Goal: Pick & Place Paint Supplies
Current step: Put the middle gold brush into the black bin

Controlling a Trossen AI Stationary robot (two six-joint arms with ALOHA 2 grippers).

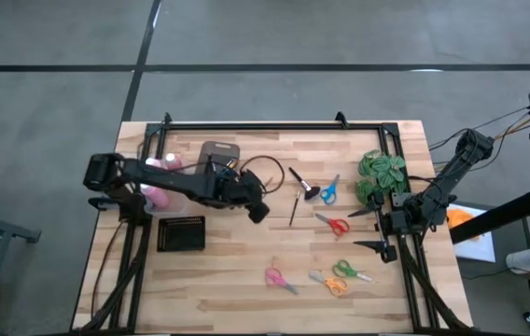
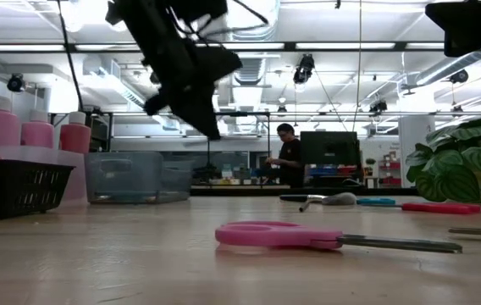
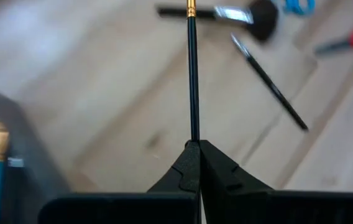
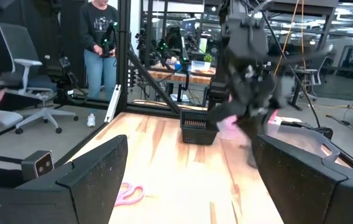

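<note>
My left gripper [image 1: 259,211] hangs above the table's middle and is shut on a thin black paintbrush [image 3: 192,74] with a gold ferrule. On the table beyond it lie a stubby black brush [image 1: 304,187] and another thin dark brush [image 1: 294,207]. Pink bottles with white caps [image 2: 35,132] stand in a clear container at the left. My right gripper [image 1: 368,230] waits open near the table's right edge, touching nothing. My left gripper pinches the thin black paintbrush by one end of its handle [image 3: 193,138] between the two shut fingers. The brush lies along the fingers and sticks straight out past their tips, gold ferrule [image 3: 191,9] farthest out. It is lifted clear of the table.
A black mesh basket [image 1: 181,233] sits near the left arm. Scissors are scattered about: blue [image 1: 328,189], red [image 1: 335,224], pink [image 1: 279,278], green [image 1: 347,271], orange [image 1: 330,283]. A green leafy plant [image 1: 382,175] stands at the right. A person stands beyond the table [image 4: 100,37].
</note>
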